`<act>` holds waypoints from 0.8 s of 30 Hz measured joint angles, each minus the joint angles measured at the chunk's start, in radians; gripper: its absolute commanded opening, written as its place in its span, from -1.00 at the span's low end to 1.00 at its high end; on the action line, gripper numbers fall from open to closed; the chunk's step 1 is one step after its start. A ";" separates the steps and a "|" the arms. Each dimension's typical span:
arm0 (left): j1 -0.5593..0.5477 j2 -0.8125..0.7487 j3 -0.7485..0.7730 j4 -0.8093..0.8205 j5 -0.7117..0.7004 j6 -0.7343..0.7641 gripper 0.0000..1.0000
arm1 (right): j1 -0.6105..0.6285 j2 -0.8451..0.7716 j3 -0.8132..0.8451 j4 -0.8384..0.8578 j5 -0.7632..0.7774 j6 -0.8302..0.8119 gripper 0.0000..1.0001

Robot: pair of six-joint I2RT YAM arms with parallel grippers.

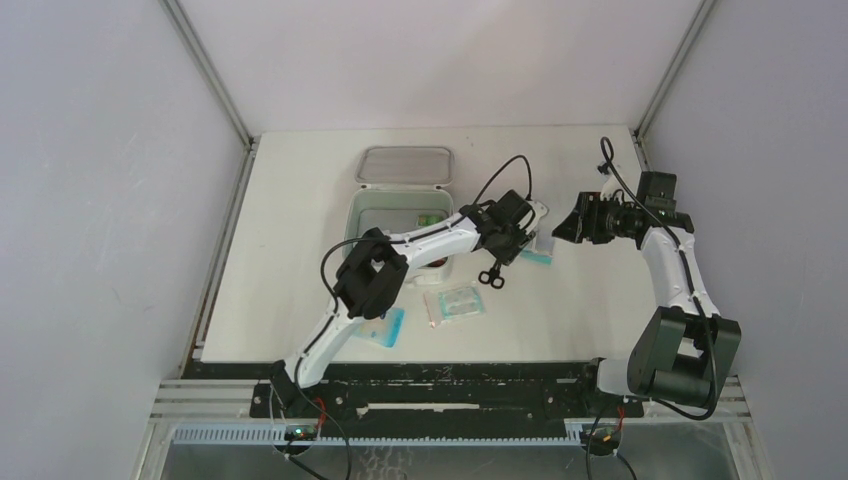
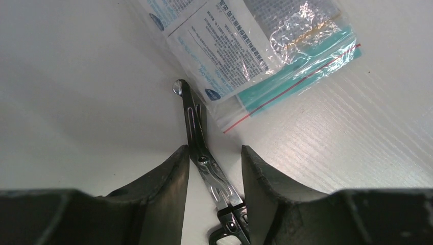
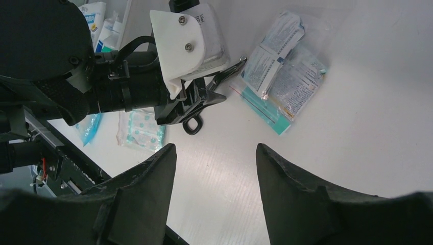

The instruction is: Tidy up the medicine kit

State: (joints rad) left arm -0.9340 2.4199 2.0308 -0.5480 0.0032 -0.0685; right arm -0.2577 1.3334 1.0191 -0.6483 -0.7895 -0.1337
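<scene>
Scissors (image 2: 196,133) between jaws of left tool (image 2: 215,154); zip bag (image 2: 265,56) just beyond tip; medicine kit (image 1: 392,212) left of both.

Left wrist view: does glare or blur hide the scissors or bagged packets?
Left wrist: glare whitens part of the clear bag, packet print beside it legible; scissors sharp, one bright glint; fingers dark and soft. Top external: even light, faint shadows.

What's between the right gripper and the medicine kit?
In the top view, the left gripper, straddling the scissors, and a zip bag of packets lie between the right gripper and the kit.
</scene>
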 measured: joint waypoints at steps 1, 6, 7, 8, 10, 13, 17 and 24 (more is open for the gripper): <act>-0.001 0.000 0.000 -0.001 0.000 0.000 -0.14 | -0.002 0.000 0.000 0.000 -0.003 0.000 0.16; -0.001 0.000 -0.002 -0.001 -0.001 0.000 -0.32 | -0.011 0.000 0.000 0.000 -0.007 0.000 0.15; -0.001 0.000 -0.002 0.000 -0.001 0.001 -0.35 | -0.012 0.000 0.000 0.000 -0.007 0.000 0.15; -0.001 0.000 -0.003 0.000 0.000 0.000 -0.38 | -0.012 0.000 0.000 0.000 -0.007 0.000 0.15; 0.000 0.000 -0.008 0.007 -0.001 0.001 -0.46 | -0.012 0.000 0.000 0.000 -0.009 0.000 0.15; 0.000 -0.004 -0.018 0.022 -0.002 0.009 -0.58 | -0.014 0.000 0.000 0.000 -0.013 0.000 0.15; 0.000 -0.007 -0.023 0.026 -0.002 0.033 -0.71 | -0.016 0.000 0.000 0.000 -0.016 0.000 0.15; 0.000 -0.033 -0.047 0.007 -0.004 0.089 -0.88 | -0.018 -0.010 0.000 0.000 -0.018 0.000 0.14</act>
State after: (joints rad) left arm -0.9340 2.3871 1.9835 -0.5407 -0.0010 0.0200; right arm -0.2756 1.3235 1.0187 -0.6483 -0.8070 -0.1341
